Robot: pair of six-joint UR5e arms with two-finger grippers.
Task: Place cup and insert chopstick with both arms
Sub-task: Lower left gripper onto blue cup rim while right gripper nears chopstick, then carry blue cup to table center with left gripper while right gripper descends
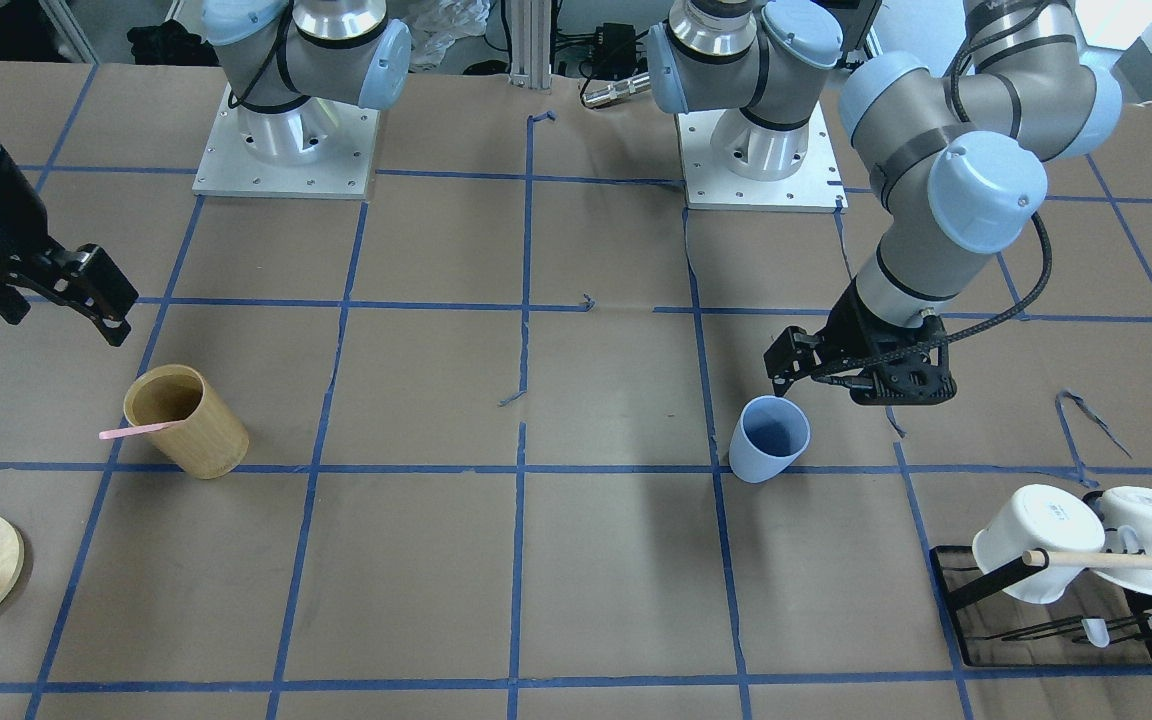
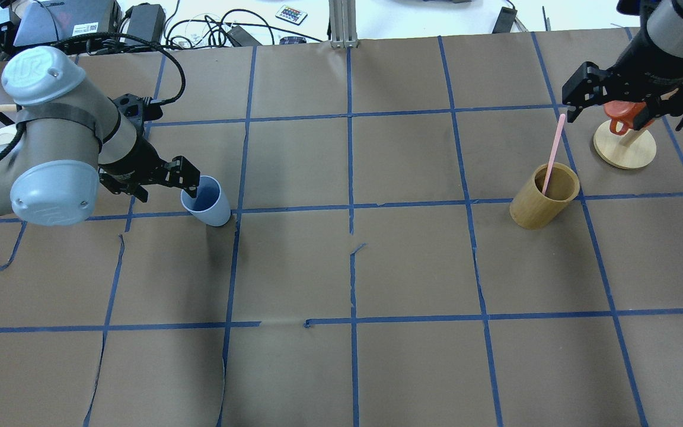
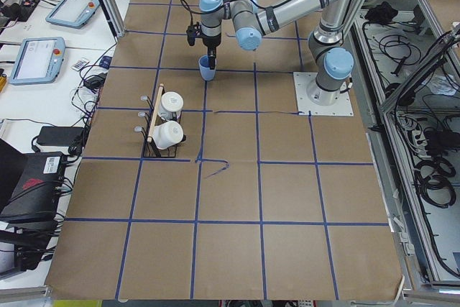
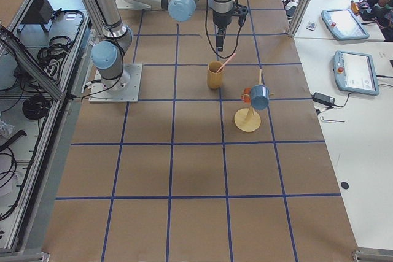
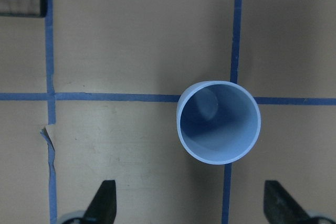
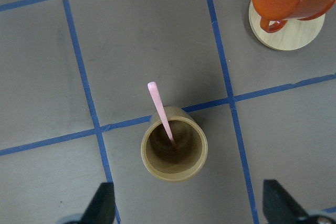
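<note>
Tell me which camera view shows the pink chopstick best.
Right wrist-mounted: the chopstick shows nearly full length, close, leaning in the bamboo cup. Overhead exterior shows it smaller; front-facing only its protruding end; exterior right tiny; exterior left barely; left wrist not at all.

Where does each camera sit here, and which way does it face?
Front-facing: across the table, facing the robot; left arm on its right.
Overhead: behind the robot, looking forward and down; left arm left, right arm right.
Exterior left: table end; left arm near.
Exterior right: opposite end; right arm near.
Left wrist: straight down on cup; open jaws' tips.
Right wrist: down on chopstick in bamboo holder; open jaws' tips.
Shared: front-facing and overhead both show cup and holder.
</note>
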